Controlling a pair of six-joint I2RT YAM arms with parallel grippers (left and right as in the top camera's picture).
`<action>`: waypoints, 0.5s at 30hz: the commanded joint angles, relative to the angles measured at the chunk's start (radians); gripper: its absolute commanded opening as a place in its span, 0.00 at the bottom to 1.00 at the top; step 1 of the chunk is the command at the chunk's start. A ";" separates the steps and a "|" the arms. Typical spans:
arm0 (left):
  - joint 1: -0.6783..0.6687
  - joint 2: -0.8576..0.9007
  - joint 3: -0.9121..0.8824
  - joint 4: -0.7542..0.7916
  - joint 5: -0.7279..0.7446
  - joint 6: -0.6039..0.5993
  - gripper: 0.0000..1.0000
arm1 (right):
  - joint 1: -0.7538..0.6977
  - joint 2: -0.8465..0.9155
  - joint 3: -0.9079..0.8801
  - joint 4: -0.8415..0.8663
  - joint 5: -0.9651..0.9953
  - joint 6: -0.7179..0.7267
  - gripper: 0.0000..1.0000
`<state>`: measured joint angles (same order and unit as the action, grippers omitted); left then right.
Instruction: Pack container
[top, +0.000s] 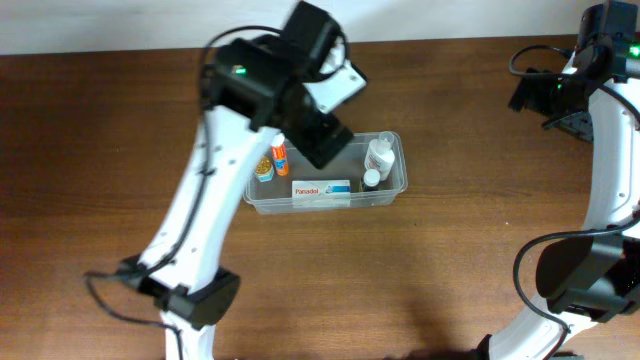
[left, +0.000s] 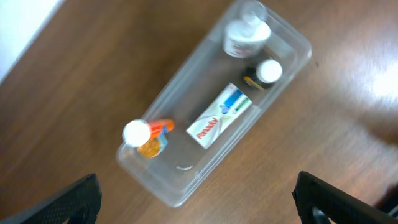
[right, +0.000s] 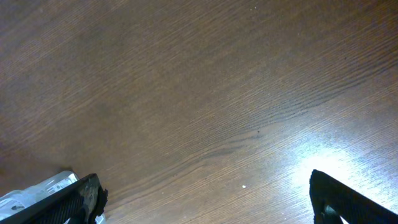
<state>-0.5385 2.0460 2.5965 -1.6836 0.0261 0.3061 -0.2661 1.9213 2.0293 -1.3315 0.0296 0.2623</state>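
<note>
The clear container (top: 397, 186) stands mid-table. It holds a white Panadol box (top: 321, 189), a white bottle (top: 380, 155), a small white-capped dark bottle (top: 371, 179), an orange tube (top: 279, 155) and a small gold-topped jar (top: 264, 168). My left gripper (top: 322, 138) hovers above the container, open and empty. In the left wrist view the container (left: 181, 188) lies below the left gripper (left: 196, 202), with the box (left: 219, 116) and white bottle (left: 247, 36) inside. Far at the right, my right gripper (top: 545, 108) hangs open over bare wood, its dark fingers (right: 348, 202) wide apart.
The brown wooden table (top: 120, 150) runs around the container on all sides. A pale wall edge lies along the back (top: 100, 25). A small whitish object (right: 37, 190) shows at the lower left of the right wrist view, beside one finger.
</note>
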 joint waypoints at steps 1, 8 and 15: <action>0.047 -0.185 0.015 -0.004 -0.003 -0.093 0.99 | -0.005 -0.028 0.018 0.000 0.009 0.008 0.98; 0.092 -0.392 -0.004 -0.004 -0.103 -0.092 0.99 | -0.005 -0.028 0.018 0.000 0.009 0.008 0.98; 0.316 -0.705 -0.346 0.213 0.005 -0.093 0.99 | -0.005 -0.028 0.018 0.000 0.009 0.008 0.98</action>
<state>-0.3176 1.4487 2.4329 -1.5772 -0.0319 0.2291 -0.2661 1.9213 2.0293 -1.3319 0.0296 0.2626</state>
